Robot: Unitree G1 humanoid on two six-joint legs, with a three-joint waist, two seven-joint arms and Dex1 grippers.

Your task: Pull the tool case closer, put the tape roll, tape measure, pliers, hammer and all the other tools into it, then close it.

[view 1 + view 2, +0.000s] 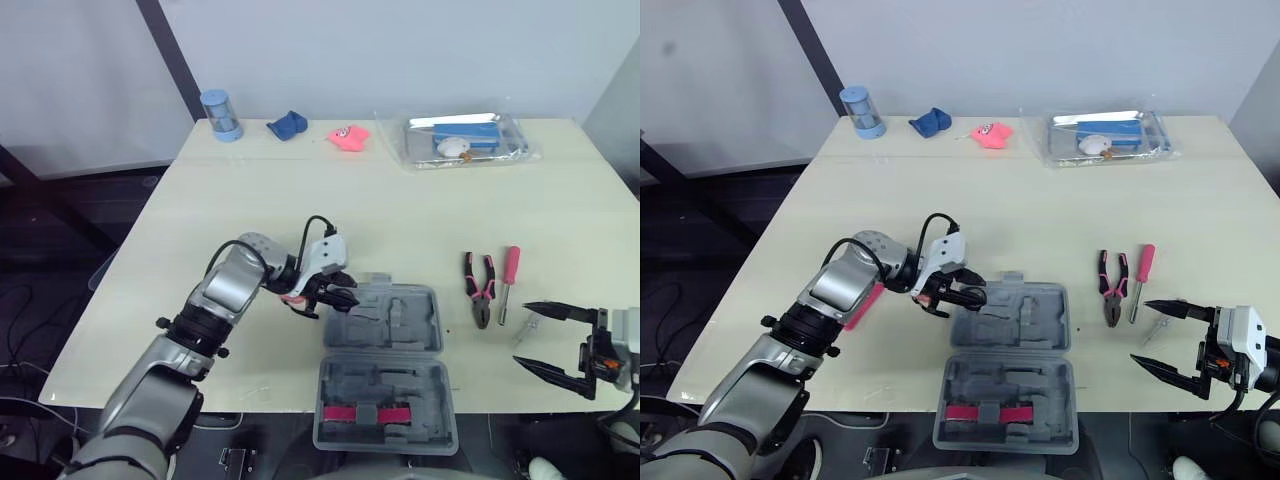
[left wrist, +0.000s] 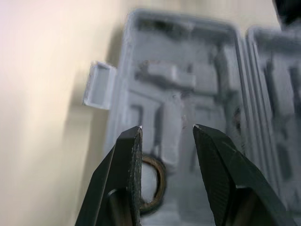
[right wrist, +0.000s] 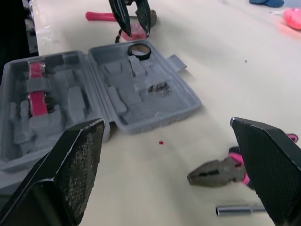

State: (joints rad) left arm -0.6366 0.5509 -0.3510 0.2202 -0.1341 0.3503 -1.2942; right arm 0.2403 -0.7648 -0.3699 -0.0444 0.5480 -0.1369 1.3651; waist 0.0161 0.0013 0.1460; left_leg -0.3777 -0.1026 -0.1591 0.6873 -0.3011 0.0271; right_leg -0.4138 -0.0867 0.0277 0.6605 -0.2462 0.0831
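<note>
Pale desk (image 1: 300, 180), and the grey case (image 1: 385, 365) lies flat open at its near edge, one half hanging towards the robot with a pink strip inside. The left gripper (image 2: 168, 128) hovers at the far half's left corner, fingers a little apart and gripping nothing. The right gripper (image 1: 521, 335) hangs over the near right of the desk, fingers spread wide and empty. Between it and the case the pliers (image 1: 480, 288) lie on the desk, with a pink-handled screwdriver (image 1: 509, 280) just beside them. The tape roll (image 3: 139, 50) sits in the case, in that left corner, right under the left fingers.
</note>
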